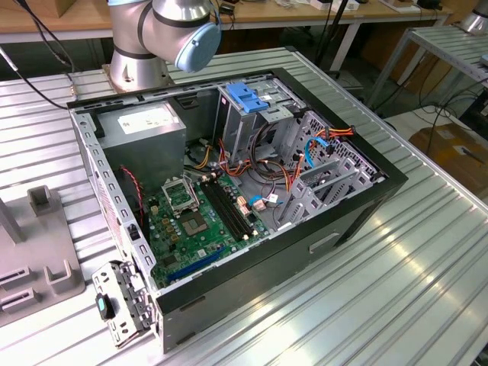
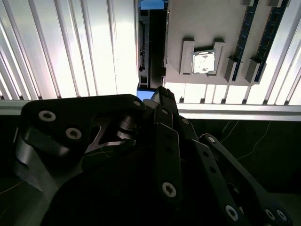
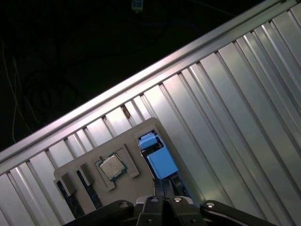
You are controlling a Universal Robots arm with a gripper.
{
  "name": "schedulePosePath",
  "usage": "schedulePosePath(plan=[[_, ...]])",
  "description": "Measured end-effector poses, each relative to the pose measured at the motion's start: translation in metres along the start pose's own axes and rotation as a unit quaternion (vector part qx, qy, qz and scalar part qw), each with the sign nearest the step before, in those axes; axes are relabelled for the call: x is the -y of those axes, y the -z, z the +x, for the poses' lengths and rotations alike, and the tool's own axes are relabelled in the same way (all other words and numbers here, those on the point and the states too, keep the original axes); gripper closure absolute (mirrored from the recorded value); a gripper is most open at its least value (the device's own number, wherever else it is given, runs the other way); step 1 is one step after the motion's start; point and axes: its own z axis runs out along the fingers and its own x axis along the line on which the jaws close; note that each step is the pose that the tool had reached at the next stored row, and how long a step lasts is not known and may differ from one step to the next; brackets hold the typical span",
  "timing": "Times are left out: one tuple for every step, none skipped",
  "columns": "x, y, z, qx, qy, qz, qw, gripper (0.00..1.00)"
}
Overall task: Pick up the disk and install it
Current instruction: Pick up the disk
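The disk (image 2: 153, 42) stands on edge in a slot of a grey fixture (image 2: 178, 28), dark with blue plastic at both ends. In the first wrist view its blue rail (image 3: 162, 162) sticks up from the fixture (image 3: 136, 136). My gripper (image 2: 162, 94) is still well above the disk, its black linkage spreading out behind it. In the first wrist view the gripper (image 3: 165, 190) overlaps the lower part of the disk. There is no contact between them.
The fixture also holds a processor chip (image 2: 203, 61) and two memory sticks (image 2: 247, 28). It lies near the ribbed table's edge (image 3: 141, 75), with dark floor beyond. The exterior view has an open computer case (image 1: 366, 198) with a blue-latched drive cage (image 1: 248, 95) and the arm (image 1: 168, 30).
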Motion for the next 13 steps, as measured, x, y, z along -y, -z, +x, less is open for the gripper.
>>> schedulePosePath(plan=[[0.0000,0.0000,0.0000,0.0000,0.001,0.0001,1.00000,0.89],[0.0000,0.0000,0.0000,-0.0001,0.002,0.0001,1.00000,0.89],[0.0000,0.0000,0.0000,-0.0001,0.004,0.0001,0.99999,0.89],[0.0000,0.0000,0.0000,0.0000,0.004,0.0001,0.99999,0.89],[0.0000,0.0000,0.0000,0.0000,0.004,0.0002,0.99999,0.89],[0.0000,0.0000,0.0000,0.0000,0.004,0.0002,0.99999,0.89],[0.0000,0.0000,0.0000,0.0000,0.004,0.0001,0.99999,0.89],[0.0000,0.0000,0.0000,0.0000,0.004,0.0002,0.99999,0.89],[0.0000,0.0000,0.0000,0.0000,0.004,0.0002,0.99999,0.89],[0.0000,0.0000,0.0000,0.0000,0.004,0.0001,0.99999,0.89],[0.0000,0.0000,0.0000,0.0000,0.004,0.0002,0.99999,0.89],[0.0000,0.0000,0.0000,0.0000,0.004,0.0002,0.99999,0.89],[0.0000,0.0000,0.0000,0.0000,0.004,0.0002,0.99999,0.89]])
